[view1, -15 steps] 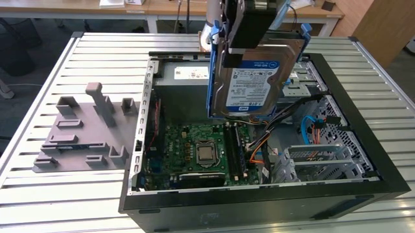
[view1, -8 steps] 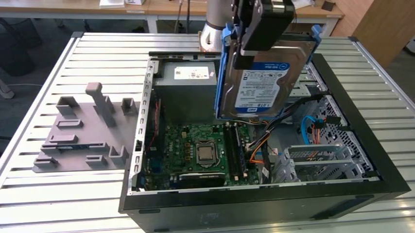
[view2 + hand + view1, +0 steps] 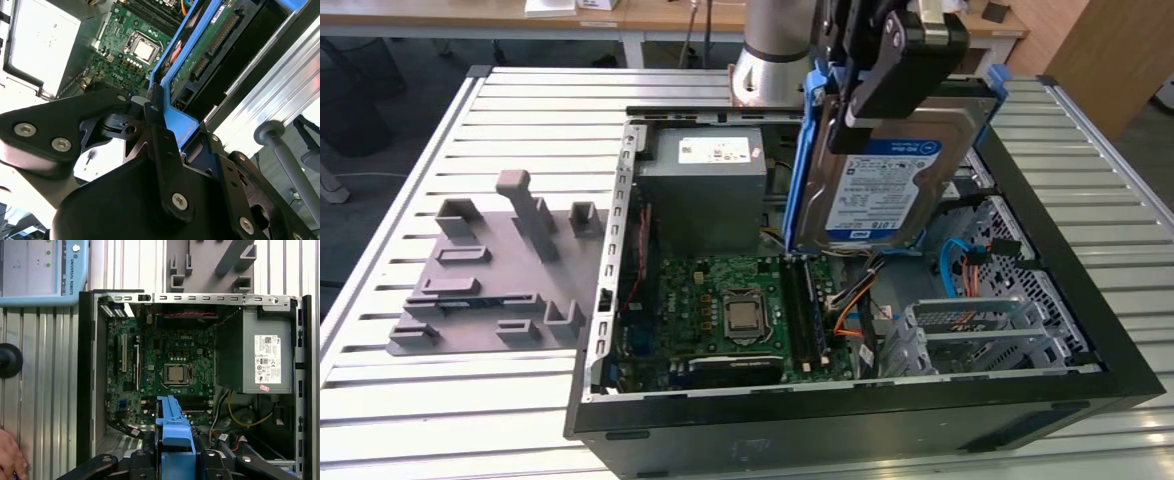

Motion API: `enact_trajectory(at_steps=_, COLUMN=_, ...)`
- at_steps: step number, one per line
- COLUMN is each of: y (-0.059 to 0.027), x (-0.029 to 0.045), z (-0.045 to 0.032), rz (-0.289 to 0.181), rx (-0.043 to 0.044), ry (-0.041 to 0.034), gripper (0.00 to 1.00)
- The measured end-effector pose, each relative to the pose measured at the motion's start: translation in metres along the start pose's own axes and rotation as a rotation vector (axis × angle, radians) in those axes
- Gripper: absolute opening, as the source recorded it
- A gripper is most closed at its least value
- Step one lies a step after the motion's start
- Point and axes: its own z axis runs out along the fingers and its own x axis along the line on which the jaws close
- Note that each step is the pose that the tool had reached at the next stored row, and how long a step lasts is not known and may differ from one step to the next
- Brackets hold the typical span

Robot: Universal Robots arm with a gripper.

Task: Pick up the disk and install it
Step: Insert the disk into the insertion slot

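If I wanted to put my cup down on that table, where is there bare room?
The table has bare slats around the grey stand, at the exterior view's left, and a strip beside the computer case at that view's right. Inside the case is crowded, with the gripper holding the disk above.

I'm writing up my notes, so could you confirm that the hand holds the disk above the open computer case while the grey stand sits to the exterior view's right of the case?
Not quite: the hand holds the disk above the open computer case, but the grey stand sits to the exterior view's left of the case, as the exterior view shows.
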Motion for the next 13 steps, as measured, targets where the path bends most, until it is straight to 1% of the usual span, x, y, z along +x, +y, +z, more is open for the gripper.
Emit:
enact_trajectory(at_steps=8, y=-0.0009, x=0.0068, z=0.0074, rz=0.019, rx=0.0011, ry=-0.0007, gripper=0.36)
enact_trajectory(at_steps=11, y=-0.0013, x=0.01, z=0.0089, rz=0.021, rx=0.0012, ry=-0.0007, gripper=0.36)
enact_trajectory(at_steps=13, y=-0.0032, x=0.0111, z=0.0098, rz=0.021, rx=0.0012, ry=-0.0009, gripper=0.36)
